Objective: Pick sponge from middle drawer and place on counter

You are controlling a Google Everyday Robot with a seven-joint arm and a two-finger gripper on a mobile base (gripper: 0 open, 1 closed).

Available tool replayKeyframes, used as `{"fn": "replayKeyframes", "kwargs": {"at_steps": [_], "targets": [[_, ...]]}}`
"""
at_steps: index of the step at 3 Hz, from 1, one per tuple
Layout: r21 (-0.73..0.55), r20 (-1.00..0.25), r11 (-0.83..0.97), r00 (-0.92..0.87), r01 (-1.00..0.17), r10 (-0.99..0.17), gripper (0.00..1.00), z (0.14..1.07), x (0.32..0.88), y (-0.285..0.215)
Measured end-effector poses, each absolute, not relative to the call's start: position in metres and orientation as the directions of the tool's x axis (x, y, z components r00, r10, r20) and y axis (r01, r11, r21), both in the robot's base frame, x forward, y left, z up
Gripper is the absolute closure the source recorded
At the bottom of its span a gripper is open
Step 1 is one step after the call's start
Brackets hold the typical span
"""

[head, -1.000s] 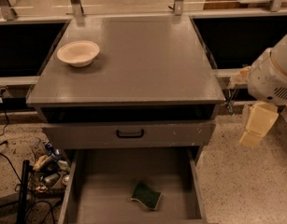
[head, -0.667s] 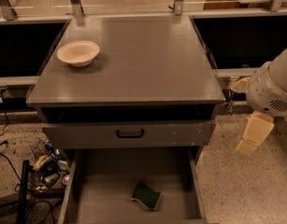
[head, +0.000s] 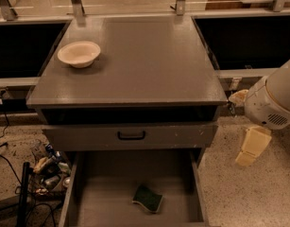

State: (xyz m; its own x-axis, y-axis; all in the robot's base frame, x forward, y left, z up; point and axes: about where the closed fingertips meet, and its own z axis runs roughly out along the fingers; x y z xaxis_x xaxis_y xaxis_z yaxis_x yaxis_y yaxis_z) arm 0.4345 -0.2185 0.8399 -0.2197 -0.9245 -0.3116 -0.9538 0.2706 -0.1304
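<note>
So the sponge (head: 148, 198) is sitting in the middle drawer (head: 104, 195), which is pulled open at the bottom centre of the frame. It's lying flat on the grey floor, green side up, a bit right of the middle and tilted at an angle, not touching either side wall.

The gripper (head: 252, 148) is way off at the right edge, hanging down beside the cabinet over the speckled floor (head: 225, 193), well apart from the sponge. It's open, not clenched. The arm's white housing (head: 272, 100) sits just above it.

The counter (head: 149, 60) fills the upper middle, with a cream bowl (head: 79, 54) near its left edge. Below the counter there's a closed drawer front with a black handle (head: 131, 135). There's some cable clutter (head: 45, 171) at the lower left.
</note>
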Motion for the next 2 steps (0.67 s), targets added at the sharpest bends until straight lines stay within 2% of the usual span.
{"fn": "replayKeyframes", "kwargs": {"at_steps": [2], "targets": [[-0.066,-0.517,0.164,-0.107,-0.984,-0.849,0.0,0.8276,0.4274,-0.2085]]}}
